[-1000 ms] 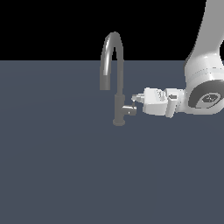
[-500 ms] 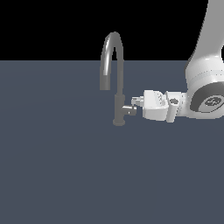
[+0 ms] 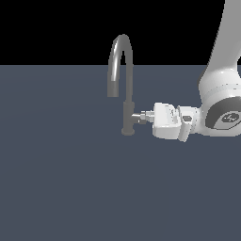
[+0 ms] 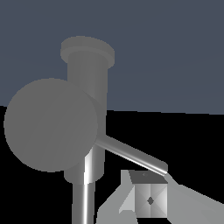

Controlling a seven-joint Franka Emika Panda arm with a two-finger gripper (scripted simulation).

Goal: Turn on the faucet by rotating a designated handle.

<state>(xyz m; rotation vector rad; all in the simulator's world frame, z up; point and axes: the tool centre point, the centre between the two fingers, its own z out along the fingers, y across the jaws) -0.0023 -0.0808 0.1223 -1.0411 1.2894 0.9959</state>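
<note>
The faucet (image 3: 128, 106) is a slim grey tap with an arched spout, standing on a dark grey surface (image 3: 61, 179). The handle (image 3: 138, 116) is a short stub on its lower stem, pointing toward the exterior view's right. My gripper (image 3: 148, 115) reaches in level from that side, and its fingertips look shut and sit at the handle's tip. In the wrist view the handle's round end (image 4: 50, 124) is close in front of the faucet stem (image 4: 87, 83). A thin lever (image 4: 131, 155) runs from it to my fingertips (image 4: 148, 199), which touch its end.
The white arm (image 3: 221, 89) comes down at the exterior view's right. The dark grey surface stretches all round the faucet. Nothing else shows on it.
My gripper has moved slightly lower and levelled out at the handle's tip. The faucet's stem and spout have not moved.
</note>
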